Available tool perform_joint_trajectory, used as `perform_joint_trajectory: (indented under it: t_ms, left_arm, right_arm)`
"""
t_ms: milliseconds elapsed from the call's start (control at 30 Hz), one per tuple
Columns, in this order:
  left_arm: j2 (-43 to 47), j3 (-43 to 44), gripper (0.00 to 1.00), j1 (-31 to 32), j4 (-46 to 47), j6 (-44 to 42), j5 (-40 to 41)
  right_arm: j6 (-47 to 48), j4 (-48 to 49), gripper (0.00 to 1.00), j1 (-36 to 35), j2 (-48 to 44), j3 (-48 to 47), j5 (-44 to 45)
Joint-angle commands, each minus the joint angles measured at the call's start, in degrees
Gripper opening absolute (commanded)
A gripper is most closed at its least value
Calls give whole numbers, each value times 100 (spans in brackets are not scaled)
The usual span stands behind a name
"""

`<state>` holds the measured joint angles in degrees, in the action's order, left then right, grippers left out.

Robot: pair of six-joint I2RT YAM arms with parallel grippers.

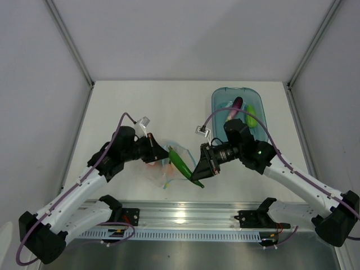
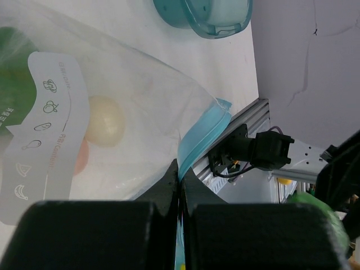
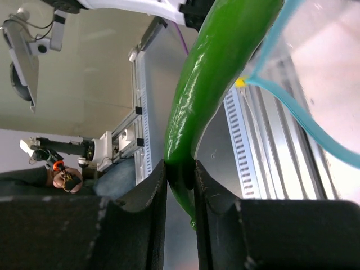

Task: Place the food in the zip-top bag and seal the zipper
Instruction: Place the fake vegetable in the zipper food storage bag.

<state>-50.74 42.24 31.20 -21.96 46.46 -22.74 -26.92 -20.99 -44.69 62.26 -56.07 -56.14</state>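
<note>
The clear zip-top bag (image 1: 162, 171) lies between the arms, its white label (image 2: 56, 129) facing the left wrist camera. Inside it show a pale round piece (image 2: 104, 121), an orange piece (image 2: 80, 158) and something green (image 2: 14, 93). My left gripper (image 2: 181, 170) is shut on the light blue zipper (image 2: 203, 130) at the bag's mouth edge. My right gripper (image 3: 180, 171) is shut on the thin end of a long green pepper (image 3: 216, 67), held above the table. The pepper's (image 1: 181, 163) far end reaches the bag's mouth, beside the zipper (image 3: 304, 121).
A translucent blue oval tray (image 1: 218, 101) stands at the back right, holding a dark purple eggplant (image 1: 237, 106) and a green piece (image 1: 251, 117). The aluminium rail (image 1: 185, 216) runs along the near edge, under both arms.
</note>
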Motion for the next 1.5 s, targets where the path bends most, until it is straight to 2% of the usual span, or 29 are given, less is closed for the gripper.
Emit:
perform_joint_trajectory:
  t_ms: [0, 167, 333, 800, 967, 1233, 1433, 1467]
  left_arm:
    - [249, -75, 1, -61, 121, -102, -90]
    - [381, -172, 1, -53, 235, -146, -327]
    - [442, -216, 0, -53, 297, -172, -582]
    - [539, -172, 0, -53, 227, -75, -617]
    - [548, -146, 1, -53, 253, 47, -661]
    - [442, -190, 1, -53, 578, 346, -881]
    - [398, -172, 1, -53, 693, 443, -916]
    - [398, -163, 1, -53, 701, 461, -916]
  right_arm:
    - [90, -870, 0, -14, 23, 9, 261]
    - [143, -1380, 0, -14, 488, -167, 455]
    - [-68, -1320, 0, -14, 998, -448, 560]
    - [-1588, 885, 0, -93, 2009, -624, 1517]
    - [-1448, 1325, 0, -444, 1878, -458, 2737]
    - [-1509, 2247, 0, -840, 1789, 44, 3943]
    - [-1597, 2495, 1, -980, 2202, 88, 3901]
    - [-1597, 2495, 7, -981, 2342, 44, 3743]
